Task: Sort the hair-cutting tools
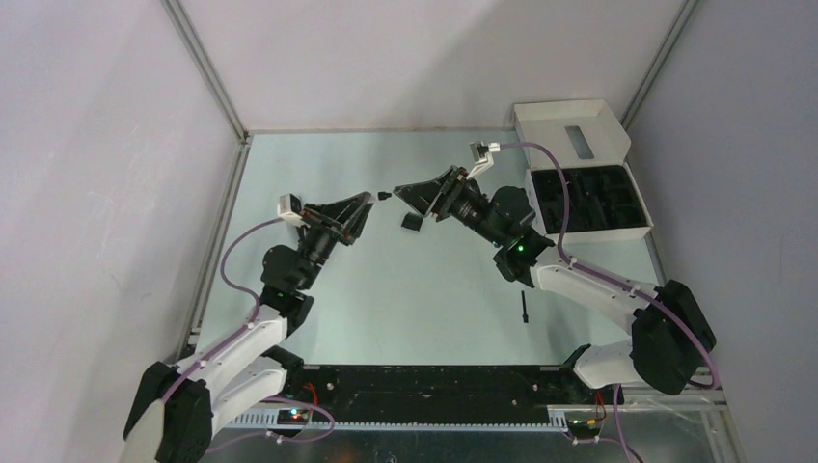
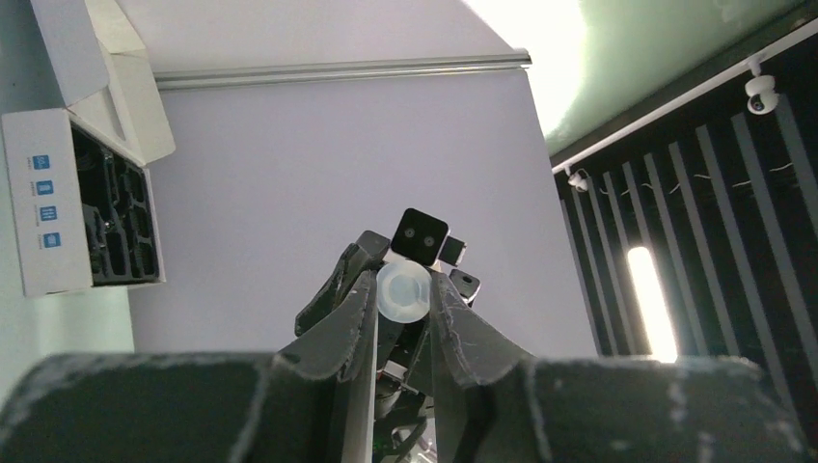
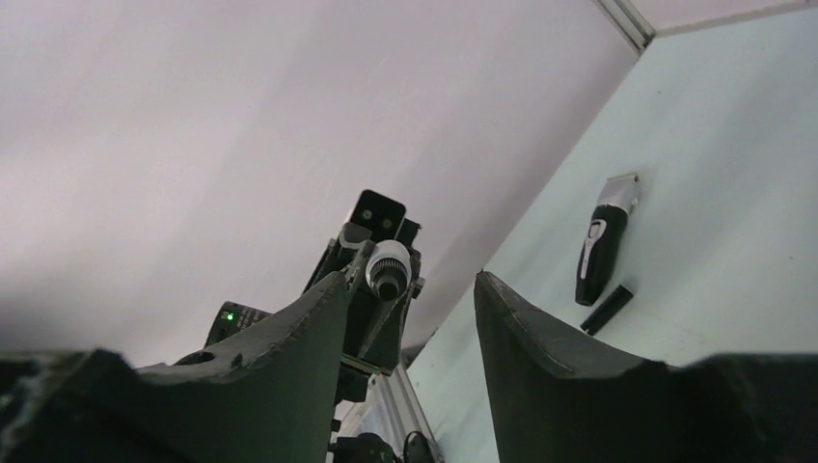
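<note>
Pale, translucent plastic shows between the fingers of the left pincer (image 2: 400, 282): a small round piece (image 2: 403, 291), pinched at the very tips with the jaws drawn nearly together around it. In the top view this piece is a dark nub at the tip, held above the middle of the table (image 1: 318, 328) and pointing at the right pincer (image 3: 410, 278). The right pincer faces it close by, its jaws spread wide with nothing in them.

One hair clipper (image 3: 603, 253), silver-grey above and black below, lies flat on the table beyond the left arm, as seen from the right wrist, well apart from both pincers. The top view does not show it. One short black bar (image 3: 606, 311) lies just beside its lower end.

One black blocky piece (image 1: 411, 222) sits on the table close under the right pincer. One thin stick brush (image 1: 523, 307) lies nearer the arm bases, by the right forearm. One white box (image 1: 579, 121), lid open, stands at the far right corner.
</note>
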`<state>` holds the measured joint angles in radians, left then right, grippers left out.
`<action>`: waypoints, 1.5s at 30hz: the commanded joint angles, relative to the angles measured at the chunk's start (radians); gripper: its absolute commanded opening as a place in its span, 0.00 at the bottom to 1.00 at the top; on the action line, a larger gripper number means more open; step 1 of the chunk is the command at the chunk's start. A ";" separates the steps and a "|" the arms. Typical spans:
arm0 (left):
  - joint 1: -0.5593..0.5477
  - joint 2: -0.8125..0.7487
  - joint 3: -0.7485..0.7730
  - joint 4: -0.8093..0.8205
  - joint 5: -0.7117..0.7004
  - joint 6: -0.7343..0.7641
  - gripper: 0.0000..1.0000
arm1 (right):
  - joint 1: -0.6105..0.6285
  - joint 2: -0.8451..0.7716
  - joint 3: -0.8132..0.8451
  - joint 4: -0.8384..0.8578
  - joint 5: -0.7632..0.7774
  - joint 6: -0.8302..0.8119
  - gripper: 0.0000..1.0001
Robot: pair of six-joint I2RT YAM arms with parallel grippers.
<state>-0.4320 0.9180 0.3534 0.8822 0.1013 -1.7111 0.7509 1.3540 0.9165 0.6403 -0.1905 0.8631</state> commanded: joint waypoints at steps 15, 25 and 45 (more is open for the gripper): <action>-0.040 0.091 0.012 0.212 -0.047 -0.138 0.04 | 0.008 0.067 0.032 0.188 -0.051 0.017 0.39; -0.041 0.151 0.032 0.242 -0.034 -0.156 0.04 | 0.005 0.081 0.058 0.183 -0.062 -0.004 0.33; -0.074 0.153 0.009 0.212 -0.062 -0.109 0.41 | -0.029 0.005 0.058 0.032 -0.078 -0.061 0.00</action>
<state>-0.4927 1.0931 0.3538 1.0817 0.0456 -1.8511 0.7361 1.4181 0.9306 0.7338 -0.2455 0.8444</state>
